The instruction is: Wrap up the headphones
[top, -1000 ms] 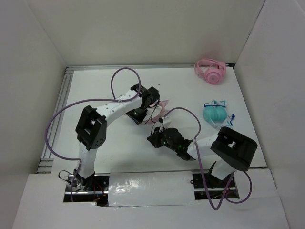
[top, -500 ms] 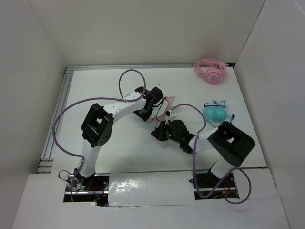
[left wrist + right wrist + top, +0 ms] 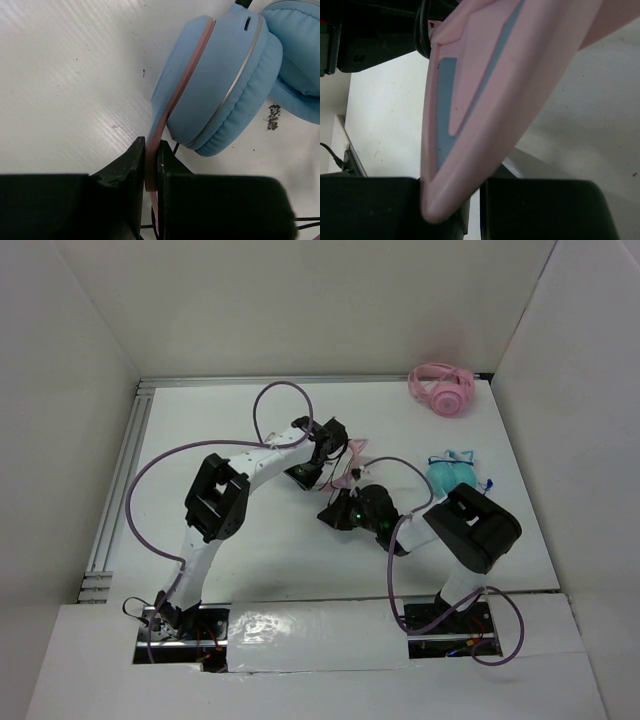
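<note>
The fingers of the left gripper and the right gripper converge just right of the middle of the top view, with the headphones held between them, only pink slivers showing past the black wrists. Compared with a second ago, both arms have shifted toward the right of the frame: the left elbow has swung in, the right arm has folded closer to its base, and the headphones have travelled with them. Neither grip has changed. The all-pink headphones at the upper right and the teal headphones just behind the right arm lie as they did.

In the left wrist view, the dark fingers are pinched shut on the thin pink headband at lower centre. A light blue ear cup fills the upper right, over the white tabletop. A strand of the black cable shows at the lower right edge.

In the right wrist view, the fingers along the bottom are nearly closed on a broad pink part of the headphones with a grey-blue inlay; whether it is band or cat ear I cannot tell.

My reading is that this was a two-handed reposition only. Turns of cable round the headphones are visible, so the wrapping looks under way.
</note>
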`<state>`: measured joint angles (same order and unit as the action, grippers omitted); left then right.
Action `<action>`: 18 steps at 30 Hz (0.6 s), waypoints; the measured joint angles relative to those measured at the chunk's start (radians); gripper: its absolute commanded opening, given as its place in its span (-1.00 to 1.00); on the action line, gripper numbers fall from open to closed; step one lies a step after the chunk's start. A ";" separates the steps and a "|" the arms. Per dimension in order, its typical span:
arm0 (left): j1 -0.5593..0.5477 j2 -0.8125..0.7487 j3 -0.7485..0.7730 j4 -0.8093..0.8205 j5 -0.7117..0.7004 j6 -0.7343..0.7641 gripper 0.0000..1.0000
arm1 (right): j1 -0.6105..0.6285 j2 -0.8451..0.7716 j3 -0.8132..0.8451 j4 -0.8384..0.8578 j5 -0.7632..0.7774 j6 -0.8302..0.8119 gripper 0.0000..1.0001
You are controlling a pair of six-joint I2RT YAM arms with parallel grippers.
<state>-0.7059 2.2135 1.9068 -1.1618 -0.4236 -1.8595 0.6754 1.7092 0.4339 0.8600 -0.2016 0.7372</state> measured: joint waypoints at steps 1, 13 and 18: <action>-0.002 0.005 0.008 -0.010 -0.001 -0.008 -0.88 | 0.000 0.000 -0.002 -0.001 0.003 0.006 -0.76; -0.040 0.009 0.006 -0.011 0.001 -0.060 -0.25 | 0.043 -0.077 -0.053 -0.070 0.030 0.049 -0.10; -0.064 0.009 0.006 -0.025 0.003 -0.080 0.16 | 0.052 -0.178 -0.082 -0.142 0.070 0.047 0.00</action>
<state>-0.7704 2.2227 1.9129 -1.1866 -0.4210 -1.9396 0.7277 1.5311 0.3515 0.7177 -0.1314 0.7845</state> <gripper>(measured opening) 0.537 0.491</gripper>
